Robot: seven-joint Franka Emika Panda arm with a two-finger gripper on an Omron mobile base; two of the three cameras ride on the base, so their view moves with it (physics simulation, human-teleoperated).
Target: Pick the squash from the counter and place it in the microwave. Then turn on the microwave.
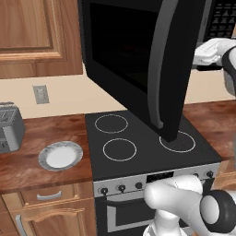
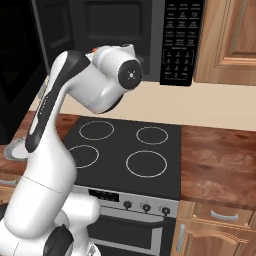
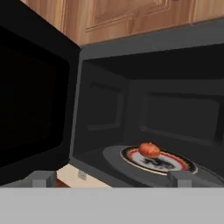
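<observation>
Squash in the open microwave, end effector wide apart and empty.

Nearest, along the front: steel-fronted oven (image 1: pixel 124 203) with a row of knobs, light wooden drawers (image 2: pixel 220 217) on either side. Above these, black four-ring stovetop (image 2: pixel 127 150) set between stretches of reddish-brown wood-grain tabletop (image 2: pixel 220 165). On the left stretch, a round grey-rimmed white plate (image 1: pixel 60 156) lying flat, with a small grey toaster (image 1: pixel 10 126) near it toward the wall. Behind, a cream wall with a socket (image 1: pixel 41 94), wooden cupboards (image 1: pixel 32 32) above. Over the stovetop, microwave (image 2: pixel 125 30) with door (image 1: pixel 138 60) swung out and keypad (image 2: pixel 179 42) at its right. End effector (image 3: pixel 111 178) with finger tips spread wide before the cavity, holding nothing. Deepest inside, squash (image 3: pixel 149 150) resting on a patterned plate on the turntable (image 3: pixel 159 161).
</observation>
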